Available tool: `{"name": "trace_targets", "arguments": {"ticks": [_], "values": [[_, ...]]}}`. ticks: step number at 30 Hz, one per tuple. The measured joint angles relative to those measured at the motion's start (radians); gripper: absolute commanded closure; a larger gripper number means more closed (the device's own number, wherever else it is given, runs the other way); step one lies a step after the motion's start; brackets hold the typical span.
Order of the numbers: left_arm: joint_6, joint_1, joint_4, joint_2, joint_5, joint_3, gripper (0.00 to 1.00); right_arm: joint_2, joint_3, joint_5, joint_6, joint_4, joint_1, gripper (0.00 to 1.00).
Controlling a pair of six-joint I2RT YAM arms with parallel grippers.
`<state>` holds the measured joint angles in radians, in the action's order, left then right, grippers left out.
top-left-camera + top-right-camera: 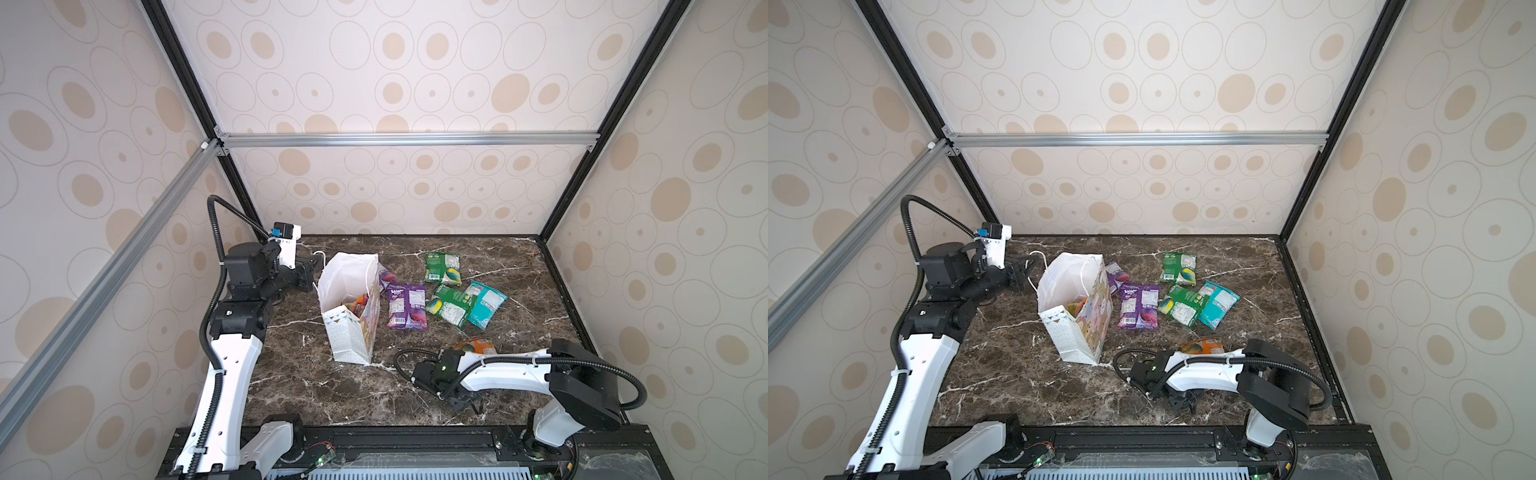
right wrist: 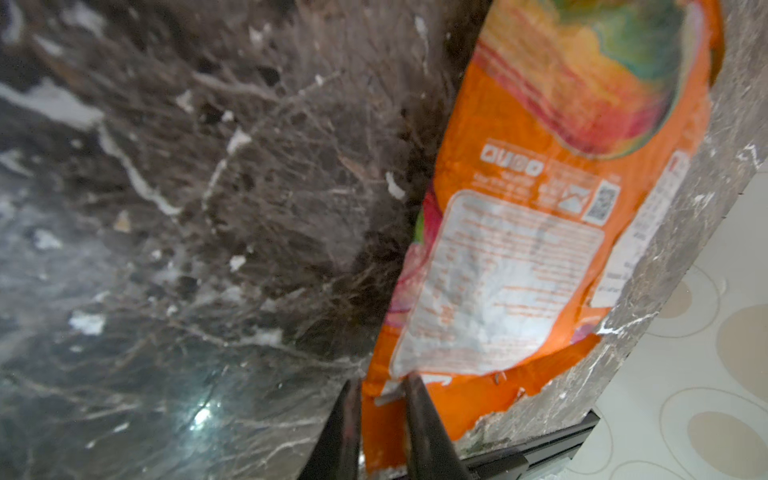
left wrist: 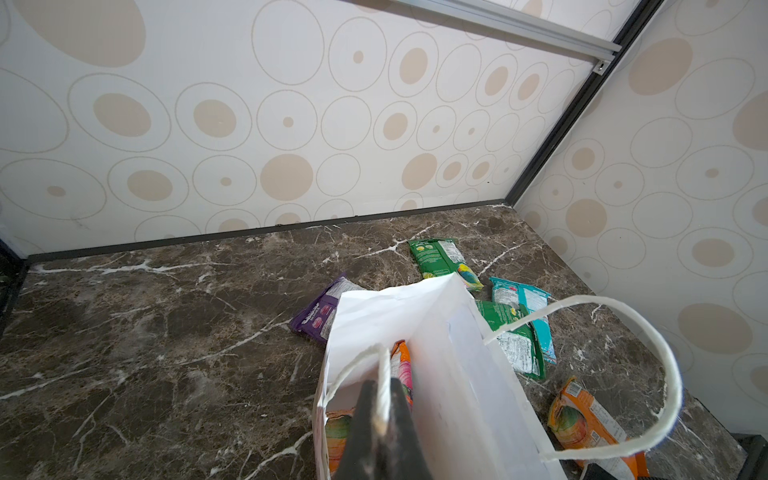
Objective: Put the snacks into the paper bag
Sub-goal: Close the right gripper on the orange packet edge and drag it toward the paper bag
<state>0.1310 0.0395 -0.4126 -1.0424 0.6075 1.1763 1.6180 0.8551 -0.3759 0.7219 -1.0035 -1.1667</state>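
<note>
My right gripper (image 2: 382, 395) has its fingers (image 2: 419, 419) close together, pinching the edge of an orange packet (image 2: 540, 249) that lies lower right of centre in both top views. My left gripper (image 3: 383, 390) is clamped on the cord handle (image 3: 384, 365) of the paper bag (image 3: 436, 332), which stands centre-left. The other snacks (image 1: 406, 305) lie to its right.

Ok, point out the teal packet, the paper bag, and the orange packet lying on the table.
teal packet (image 1: 486, 305): a top view, middle of its printed face.
paper bag (image 1: 347, 338): a top view, its dotted near side wall.
orange packet (image 2: 515, 274): right wrist view, its white label panel.
</note>
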Motion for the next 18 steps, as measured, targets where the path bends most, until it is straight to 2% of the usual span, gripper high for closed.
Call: {"name": "trace_targets", "arguments": {"ticks": [2, 7, 16, 17, 18], "values": [[0.0, 0.0, 0.0, 0.0, 0.0, 0.0, 1.0, 0.0, -0.001, -0.006, 0.008, -0.001, 0.0, 1.0], [0.0, 0.0, 0.0, 0.0, 0.0, 0.0, 1.0, -0.028, -0.001, -0.021, 0.018, -0.002, 0.0, 1.0], [0.0, 0.0, 0.0, 0.0, 0.001, 0.0, 1.0, -0.18, 0.011, -0.024, 0.01, 0.01, 0.0, 1.0], [0.0, 0.0, 0.0, 0.0, 0.001, 0.0, 1.0, -0.19, 0.014, -0.024, 0.006, 0.005, 0.0, 0.99], [0.0, 0.0, 0.0, 0.0, 0.001, 0.0, 1.0, -0.197, 0.019, -0.023, 0.0, -0.005, 0.0, 0.81]]}}
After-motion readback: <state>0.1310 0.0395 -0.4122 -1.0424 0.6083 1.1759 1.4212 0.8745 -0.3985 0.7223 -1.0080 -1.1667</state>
